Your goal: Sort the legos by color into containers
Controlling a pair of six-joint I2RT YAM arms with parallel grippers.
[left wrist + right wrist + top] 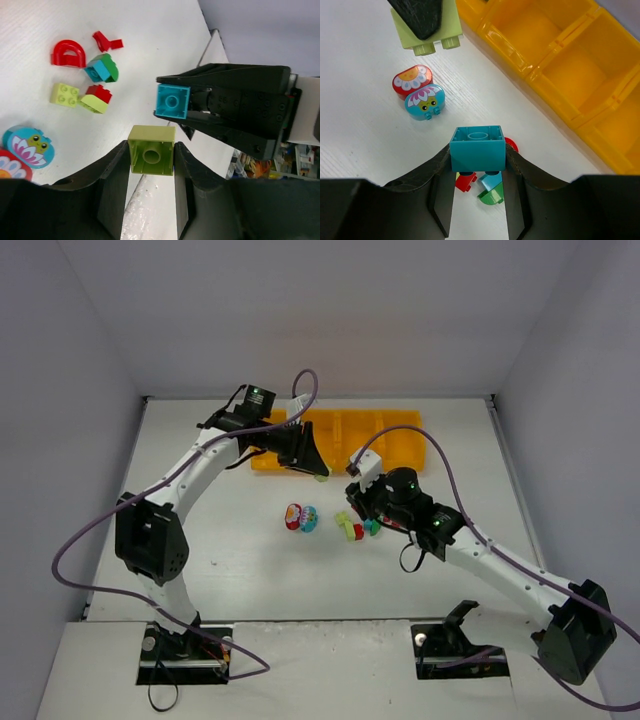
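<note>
Left hand (151,145) tight on lime brick (151,156), right hand (478,152) on teal brick (478,146), tray (540,70) beside.

Lime brick (151,150) between left fingers (112,187)

Everything is lit bright and even from overhead, so only short, soft shadows are thrown on the white table (250,560). Some glare is picked up along the yellow tray (532,75) walls (shiny plastic, go figure). The lime brick (151,150) and teal brick (478,149) are rendered sharp. The bottom edges of both wrist views are left dark and a bit soft.
</note>
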